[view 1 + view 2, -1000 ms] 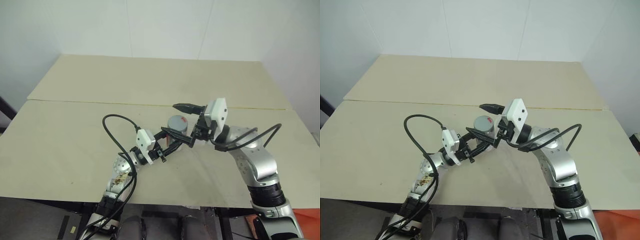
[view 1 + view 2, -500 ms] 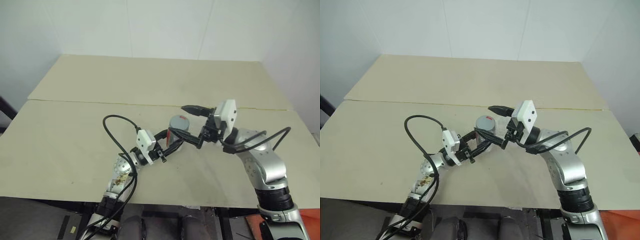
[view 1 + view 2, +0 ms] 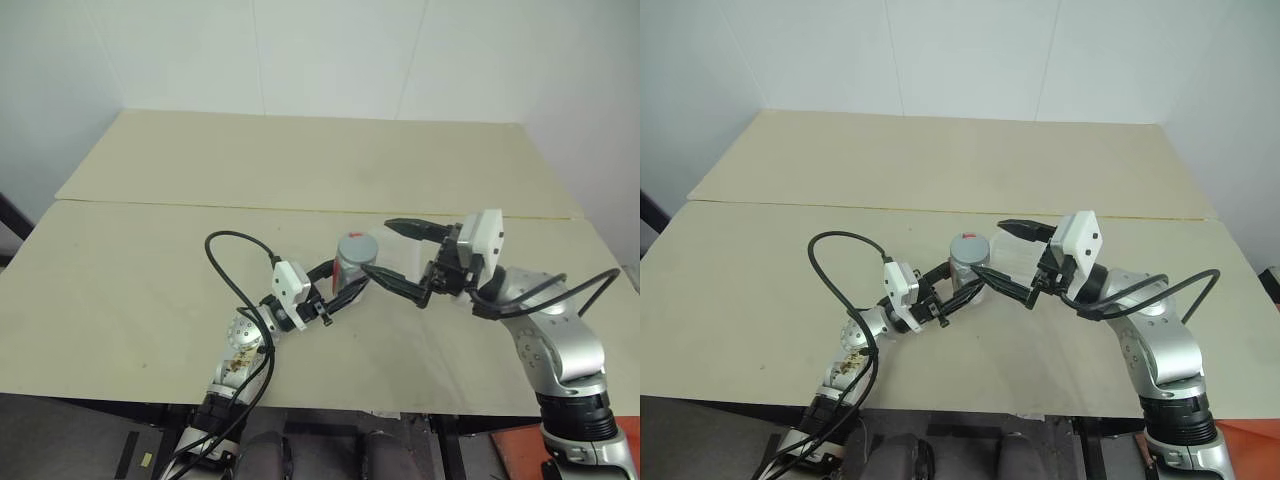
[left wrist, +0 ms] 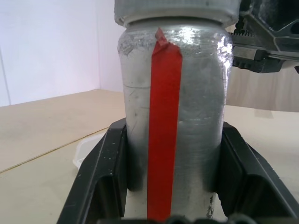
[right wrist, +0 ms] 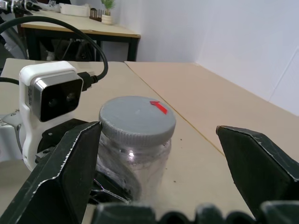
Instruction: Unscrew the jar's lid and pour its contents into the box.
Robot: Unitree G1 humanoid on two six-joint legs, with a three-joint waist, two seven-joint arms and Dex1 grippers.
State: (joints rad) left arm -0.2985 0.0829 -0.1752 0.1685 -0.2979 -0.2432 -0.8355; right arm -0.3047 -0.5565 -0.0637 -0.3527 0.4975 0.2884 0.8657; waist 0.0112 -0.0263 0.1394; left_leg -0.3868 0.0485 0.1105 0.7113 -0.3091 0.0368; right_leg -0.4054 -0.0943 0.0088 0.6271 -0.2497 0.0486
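Left gripper (image 3: pixel 345 290) clamps the jar (image 3: pixel 352 262); right gripper (image 3: pixel 395 255), wide open and empty at 3 o'clock, should probably centre on the lid (image 5: pixel 137 117) before closing.

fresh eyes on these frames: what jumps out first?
The silver-grey jar with a red tape strip, clamped upright in the left gripper above the middle of the beige table, its flat round grey lid with a small red mark on top. Next, the right gripper just to the jar's right, black fingers spread wide and the near one touching the lid's edge. A small clear plastic box sits on the table behind them.
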